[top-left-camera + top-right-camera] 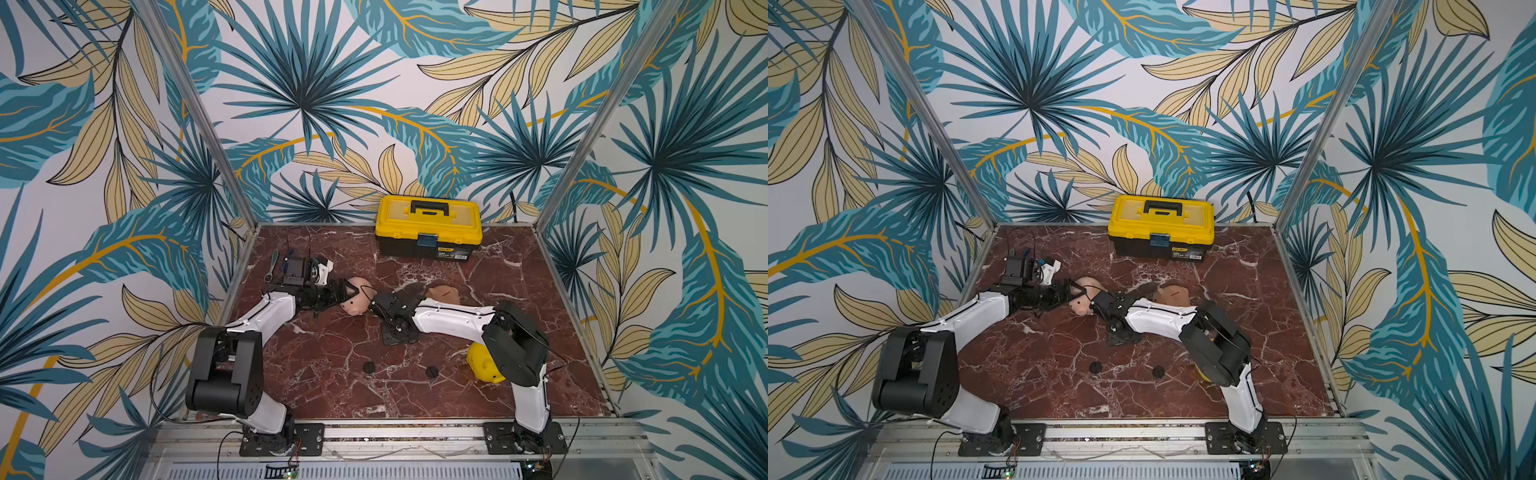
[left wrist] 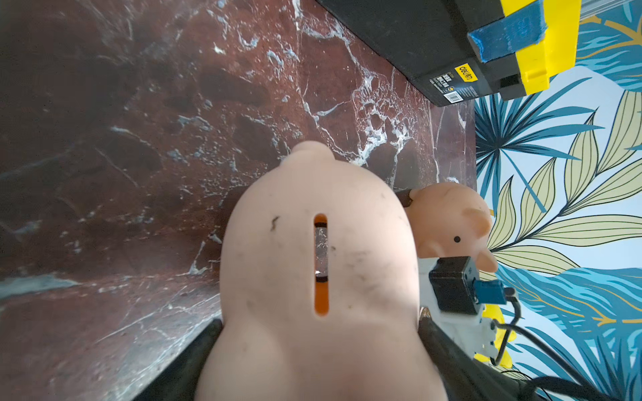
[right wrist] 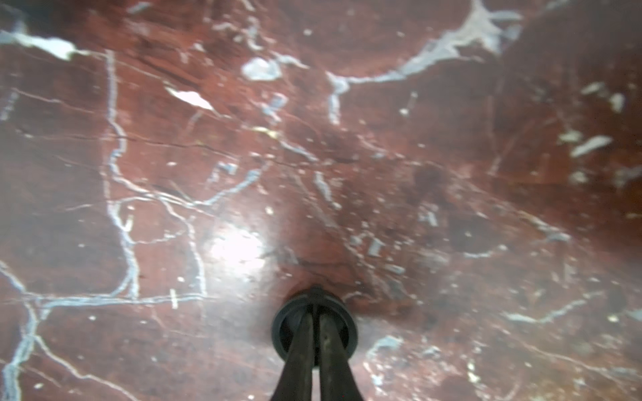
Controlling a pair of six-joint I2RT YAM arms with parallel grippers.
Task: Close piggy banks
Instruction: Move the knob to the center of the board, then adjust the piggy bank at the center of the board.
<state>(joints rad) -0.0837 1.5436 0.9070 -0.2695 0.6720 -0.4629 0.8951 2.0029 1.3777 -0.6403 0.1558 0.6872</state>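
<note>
Red-brown marbled worktop point(image 1: 324, 390) runs bare just beyond the two arm bases. On it lie two loose black discs point(image 1: 368, 367), apart from each other, probably the stoppers for pigs not yet closed. To their right the yellow pig point(image 1: 482, 368) lies half hidden under the right arm's elbow, near the side rail.

Further in, both wrists crowd together. The left tool point(image 2: 319, 323) is clamped on the pale pink pig point(image 2: 364, 243), a finger on each flank. The coin slot faces that arm's camera, so the belly is turned away toward the right arm. I take this as holding the pig steady with its opening offered up for plugging.

The right tool point(image 3: 314, 312) has its fingers almost together, pinched on the raised rib of a black plug point(image 3: 278, 330). Its camera shows only blurred marble beyond. I cannot tell whether the plug rests on the worktop or is lifted off it.

The peach pig point(image 1: 442, 293) stands upright just behind the right forearm, slot up. A backward sweep of that arm could knock it.

Past the pigs a broad strip of marble lies open up to the yellow-and-black toolbox point(image 1: 428, 226), which sits against the far wall. That strip and the near middle offer the most room for moving. The side rails and the packed centre offer the least.
</note>
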